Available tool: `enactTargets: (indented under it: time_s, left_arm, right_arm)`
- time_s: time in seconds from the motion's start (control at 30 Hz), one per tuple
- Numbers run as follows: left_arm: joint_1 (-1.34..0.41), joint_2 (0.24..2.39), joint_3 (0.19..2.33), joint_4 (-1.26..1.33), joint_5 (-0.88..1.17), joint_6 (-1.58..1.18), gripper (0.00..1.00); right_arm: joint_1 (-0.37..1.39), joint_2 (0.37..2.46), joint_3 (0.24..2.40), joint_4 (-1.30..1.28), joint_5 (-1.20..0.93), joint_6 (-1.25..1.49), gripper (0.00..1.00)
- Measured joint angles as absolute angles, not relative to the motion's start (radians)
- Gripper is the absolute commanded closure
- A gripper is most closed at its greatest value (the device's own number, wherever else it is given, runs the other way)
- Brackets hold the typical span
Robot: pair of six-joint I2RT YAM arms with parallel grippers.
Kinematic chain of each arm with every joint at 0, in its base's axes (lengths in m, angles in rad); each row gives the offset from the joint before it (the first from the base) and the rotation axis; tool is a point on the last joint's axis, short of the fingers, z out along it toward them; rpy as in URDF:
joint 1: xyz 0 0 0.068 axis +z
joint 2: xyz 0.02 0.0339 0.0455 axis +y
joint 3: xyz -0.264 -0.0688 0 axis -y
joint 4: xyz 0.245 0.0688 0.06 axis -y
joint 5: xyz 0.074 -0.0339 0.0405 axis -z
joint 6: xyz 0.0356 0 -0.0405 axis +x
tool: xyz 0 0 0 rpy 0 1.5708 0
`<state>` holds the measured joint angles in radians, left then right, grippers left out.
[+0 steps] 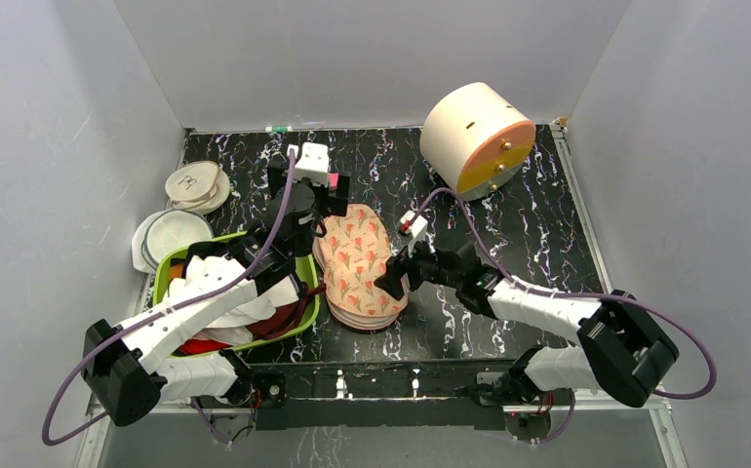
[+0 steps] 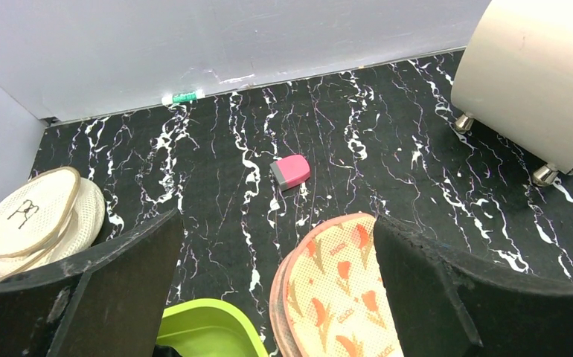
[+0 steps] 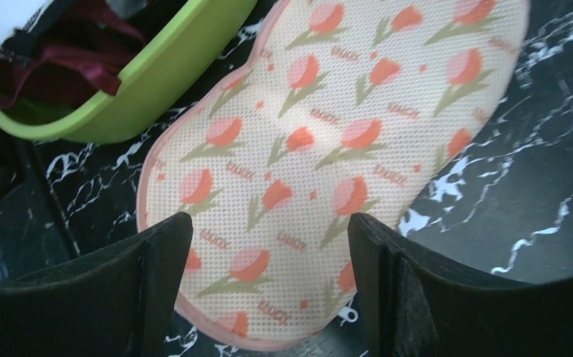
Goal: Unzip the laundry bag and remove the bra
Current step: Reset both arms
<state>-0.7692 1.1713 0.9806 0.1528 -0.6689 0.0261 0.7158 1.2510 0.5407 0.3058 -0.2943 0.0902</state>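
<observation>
The laundry bag (image 1: pixel 357 268) is a peach peanut-shaped pouch with red and green prints, lying flat on the black marbled table right of the lime-green basin. It looks closed, and a small white zipper pull (image 3: pixel 348 315) shows at its near end. My left gripper (image 1: pixel 321 222) is open and empty above the bag's far end (image 2: pixel 343 297); its fingers (image 2: pixel 120 290) stand wide apart. My right gripper (image 1: pixel 391 281) is open and empty over the bag's near end (image 3: pixel 328 134), touching nothing. No bra shows at the bag.
The lime-green basin (image 1: pixel 172 263) left of the bag holds dark red and white garments. White mesh pouches (image 1: pixel 194 185) lie at far left. A cream drum with an orange face (image 1: pixel 477 139) stands at back right. A small pink block (image 2: pixel 291 171) lies behind the bag.
</observation>
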Motion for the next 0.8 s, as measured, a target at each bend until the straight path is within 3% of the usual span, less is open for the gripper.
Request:
enactTargets:
  time_s: [0.4,0.5,0.63,0.8]
  left_arm:
    - [-0.769,1.19,0.98,0.151,-0.666,0.026,0.02]
    - [-0.768,1.19,0.98,0.153,-0.667,0.025,0.02]
    - [-0.768,1.19,0.98,0.155,-0.67,0.023,0.02]
    - [-0.753,1.19,0.977,0.169,-0.671,0.023,0.01]
  right_arm:
    - [0.637,1.243,0.611,0.207,-0.178,0.191,0.02]
    - [0.584,1.224,0.683,0.147,-0.118,0.186,0.02]
    - [0.467,1.133,0.761,0.09,-0.08,0.189,0.02]
    - [0.181,0.973,0.812,0.072,-0.12,0.237,0.02]
